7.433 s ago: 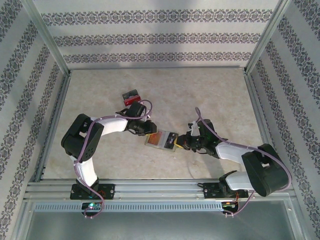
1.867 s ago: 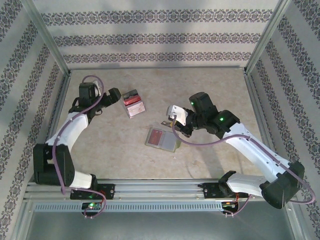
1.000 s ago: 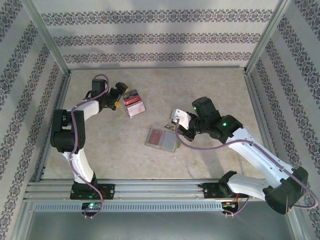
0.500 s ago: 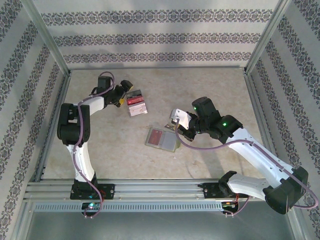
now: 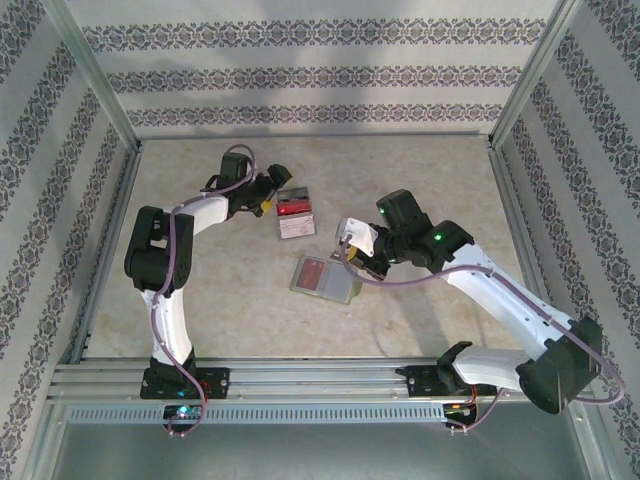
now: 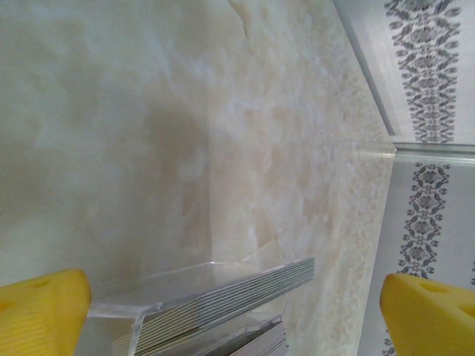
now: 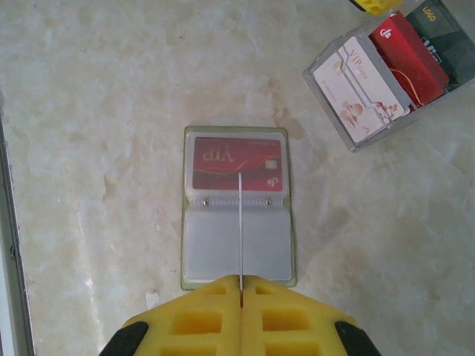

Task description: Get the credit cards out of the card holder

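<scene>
The olive-green folding card holder [image 7: 215, 252] lies open and flat on the marbled beige tabletop [image 7: 96, 148], with a red plastic card [image 7: 223, 159] in its far sleeve and the near sleeve pale and translucent. The right gripper [image 7: 240, 285] sits above the holder's near edge, fingers pressed together on a thin card [image 7: 240, 222] seen edge-on, which crosses the view of the holder. The left gripper [image 5: 268, 198] is spread fully and holds nothing; its yellow pads [image 6: 41, 311] flank the end of a clear plastic tray [image 6: 185, 285] near the holder, which carries a pinkish-white card [image 7: 360, 93], a red card [image 7: 408, 55] and a dark card [image 7: 445, 30].

The pale marbled table [image 5: 200, 290] carries an open olive card holder [image 5: 323, 277], lying flat. Near it, not touching, stands a clear box [image 5: 295, 215] with cards [image 7: 364, 85] inside.
</scene>
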Tool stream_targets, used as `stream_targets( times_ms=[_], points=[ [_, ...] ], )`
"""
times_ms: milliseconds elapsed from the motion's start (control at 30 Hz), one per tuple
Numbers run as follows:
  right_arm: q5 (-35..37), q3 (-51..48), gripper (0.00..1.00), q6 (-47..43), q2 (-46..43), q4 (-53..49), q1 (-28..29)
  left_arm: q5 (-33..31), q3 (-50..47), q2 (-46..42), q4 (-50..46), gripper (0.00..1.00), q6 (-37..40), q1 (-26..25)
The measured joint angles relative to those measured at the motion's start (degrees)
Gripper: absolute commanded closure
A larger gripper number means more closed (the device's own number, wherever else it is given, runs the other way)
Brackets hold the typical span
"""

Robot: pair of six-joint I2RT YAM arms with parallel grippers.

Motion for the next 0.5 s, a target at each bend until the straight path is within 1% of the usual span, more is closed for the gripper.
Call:
stream_targets(
  times_ms=[367, 500],
  points=[
    [-2.2, 5.2, 1.00, -8.8, 5.8, -2.2, -4.2, -1.6, -0.2, 1.4, 0.8, 0.00, -0.2, -4.1],
    [-2.6, 7.5, 1.00, -12.0, 8.7, -2.3, -5.2, -2.3, -0.1, 1.9, 0.5, 0.00, 0.2, -4.8]
  ],
)
